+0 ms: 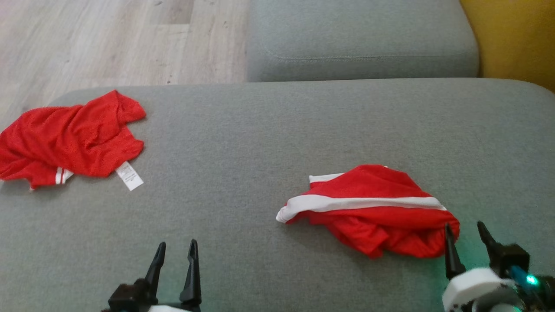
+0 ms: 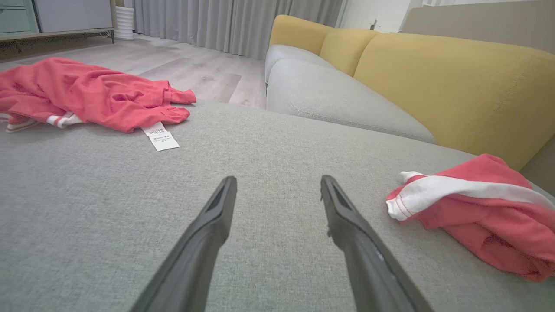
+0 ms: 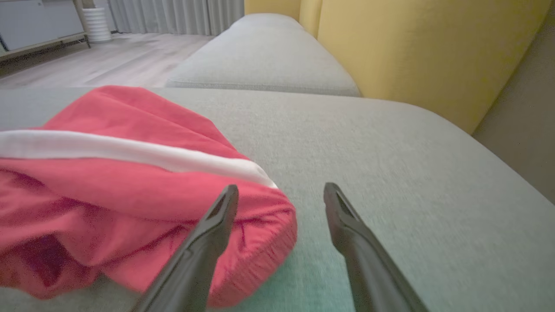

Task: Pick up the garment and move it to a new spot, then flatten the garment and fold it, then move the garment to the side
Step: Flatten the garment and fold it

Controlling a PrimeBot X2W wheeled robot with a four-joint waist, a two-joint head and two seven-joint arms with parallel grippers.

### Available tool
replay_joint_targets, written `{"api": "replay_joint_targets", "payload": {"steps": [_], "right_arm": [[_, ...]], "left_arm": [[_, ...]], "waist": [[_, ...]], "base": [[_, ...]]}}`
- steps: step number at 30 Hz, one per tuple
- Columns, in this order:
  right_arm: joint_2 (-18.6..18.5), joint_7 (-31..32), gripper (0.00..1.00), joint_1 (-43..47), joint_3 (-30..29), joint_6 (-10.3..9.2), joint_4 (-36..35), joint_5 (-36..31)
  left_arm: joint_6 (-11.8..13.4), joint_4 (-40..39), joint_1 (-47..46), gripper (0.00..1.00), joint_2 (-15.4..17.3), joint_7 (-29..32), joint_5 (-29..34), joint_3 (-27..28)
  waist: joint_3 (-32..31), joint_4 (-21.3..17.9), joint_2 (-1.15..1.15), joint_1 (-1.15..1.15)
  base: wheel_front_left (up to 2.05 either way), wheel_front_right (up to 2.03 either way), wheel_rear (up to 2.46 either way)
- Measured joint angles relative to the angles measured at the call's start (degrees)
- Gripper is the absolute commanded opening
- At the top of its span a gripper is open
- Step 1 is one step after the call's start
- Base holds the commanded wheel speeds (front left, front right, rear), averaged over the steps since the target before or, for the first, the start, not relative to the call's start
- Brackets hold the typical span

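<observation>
Bunched garment (image 1: 368, 208) near right front edge of cushion (image 1: 260, 151). Your right gripper (image 1: 463, 225) gapes empty beside it; left gripper (image 1: 177, 243) wide, empty. Flattening likely next: pinch a hem.

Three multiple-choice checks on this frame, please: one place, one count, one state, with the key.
1. Where does the striped red garment lie? A on the floor; B beside the right tool; C over the backrest.
2. How many red garments are on the grey cushion? A one; B two; C three.
3. How does the right tool stand? A shut on cloth; B shut on nothing; C open.
Key: 1 B, it lies at the head view's lower right, by that tool. 2 B, the care-label garment lies far left. 3 C, its jaws stand apart, gripping nothing.
</observation>
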Motion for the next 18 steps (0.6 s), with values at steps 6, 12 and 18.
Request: {"api": "replay_joint_targets", "payload": {"steps": [6,12,18], "right_arm": [[0.09,0.00,1.00,3.37,-0.09,0.00,-5.38,1.99],[0.08,-0.01,1.00,3.38,1.63,0.00,-11.29,4.58],[0.10,0.00,1.00,4.86,4.43,0.00,-14.66,7.38]], "left_arm": [[0.02,-0.16,0.85,1.00,-0.01,0.00,-0.01,0.01],[-0.10,-0.27,0.83,1.00,-0.08,0.00,0.00,-0.07],[-0.60,0.07,0.80,1.00,-0.20,0.00,0.01,-0.69]], "waist": [[-0.74,-1.50,0.00,0.00],[-1.53,-2.34,0.00,0.00],[-2.10,-2.18,0.00,0.00]], "base": [[0.00,0.00,0.00],[0.00,0.00,0.00],[0.00,0.00,0.00]]}}
